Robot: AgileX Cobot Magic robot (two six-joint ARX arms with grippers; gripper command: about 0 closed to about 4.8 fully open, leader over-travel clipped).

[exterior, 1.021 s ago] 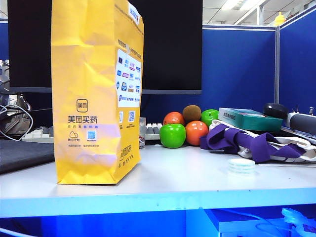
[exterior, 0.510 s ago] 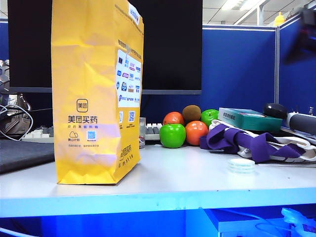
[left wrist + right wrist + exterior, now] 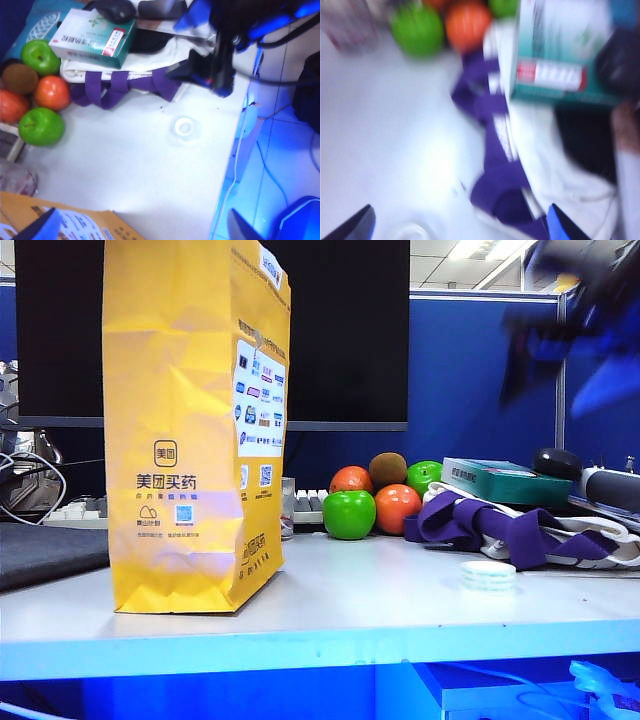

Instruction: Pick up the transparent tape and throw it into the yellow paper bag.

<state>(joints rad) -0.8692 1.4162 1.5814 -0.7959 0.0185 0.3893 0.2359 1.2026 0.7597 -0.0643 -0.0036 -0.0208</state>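
your right gripper (image 3: 460, 225) hangs wide open, not yet at the transparent tape (image 3: 410, 233), a light, stiff, slick disc best pinched across its rim; the left gripper (image 3: 142, 230) hovers open too.

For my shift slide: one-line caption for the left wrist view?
Left tool open above the table, transparent tape untouched near the edge, right tool hovering beyond, yellow paper bag below.

Creased yellow paper bag (image 3: 190, 430), translucent glossy tape (image 3: 489, 574), smooth matt table (image 3: 360, 600)

White table (image 3: 380, 600). Bears bag (image 3: 195, 420), tape (image 3: 489, 574), apples (image 3: 349, 514), purple-strapped cloth (image 3: 510, 525).
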